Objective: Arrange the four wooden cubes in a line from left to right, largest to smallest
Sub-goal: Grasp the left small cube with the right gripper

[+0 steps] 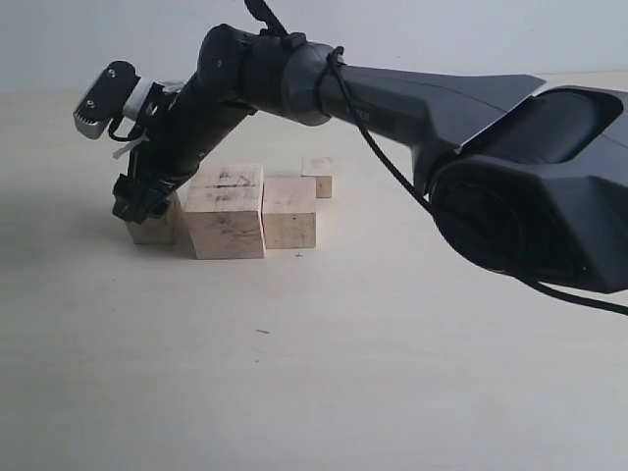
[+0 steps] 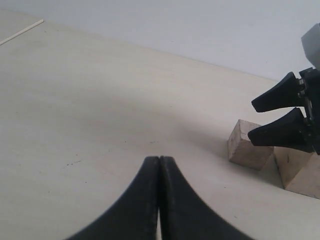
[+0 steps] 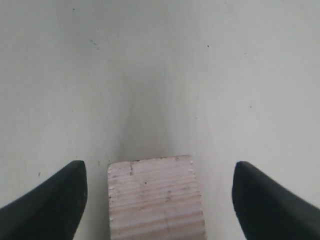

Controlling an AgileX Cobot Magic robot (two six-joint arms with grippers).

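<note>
Four wooden cubes rest on the pale table. The largest cube (image 1: 226, 211), with a groove and dark marks on top, stands in the middle. A mid-sized cube (image 1: 289, 212) touches its right side. The smallest cube (image 1: 317, 177) sits behind that. Another small cube (image 1: 155, 232) lies left of the largest one. My right gripper (image 1: 137, 204) reaches across and stands open around this cube (image 3: 156, 200), with gaps on both sides. My left gripper (image 2: 159, 160) is shut on nothing, high over bare table, and sees that cube (image 2: 247, 146) to its side.
The right arm's dark body (image 1: 530, 167) fills the right of the exterior view. A pale wall (image 2: 200, 25) runs behind the table (image 1: 324, 373). The left arm does not show in the exterior view.
</note>
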